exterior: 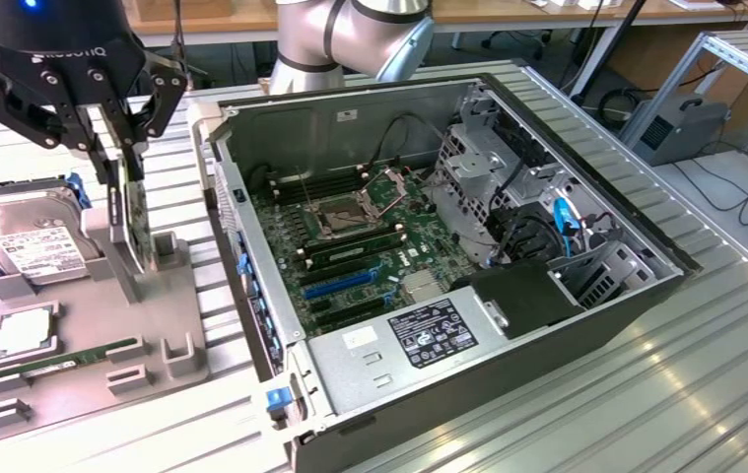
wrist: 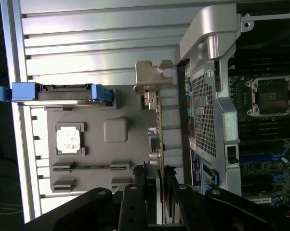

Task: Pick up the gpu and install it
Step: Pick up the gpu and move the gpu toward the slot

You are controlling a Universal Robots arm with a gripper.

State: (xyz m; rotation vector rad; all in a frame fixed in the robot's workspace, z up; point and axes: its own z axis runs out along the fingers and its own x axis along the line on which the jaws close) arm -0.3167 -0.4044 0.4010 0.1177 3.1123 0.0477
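The gpu [exterior: 138,222] is a thin dark card standing on edge in a slot of the grey parts holder [exterior: 85,296], at the exterior view's left beside the open computer case [exterior: 479,246]. My gripper [exterior: 121,150] comes down from above with its jaws either side of the card's upper edge, shut on it. The wrist view shows the gpu [wrist: 160,139] edge-on, its silver bracket [wrist: 152,77] at the far end. There my gripper [wrist: 156,179] has a black finger [wrist: 135,197] on each side of the card. I cannot tell whether the card's lower edge has left the slot.
On the holder lie a hard drive with blue rails [exterior: 26,241], a processor [exterior: 26,335] and a RAM stick [exterior: 65,357]. The motherboard's blue expansion slot [exterior: 341,284] lies inside the case, near the processor socket [exterior: 345,212]. The case wall [exterior: 236,246] rises right beside the card.
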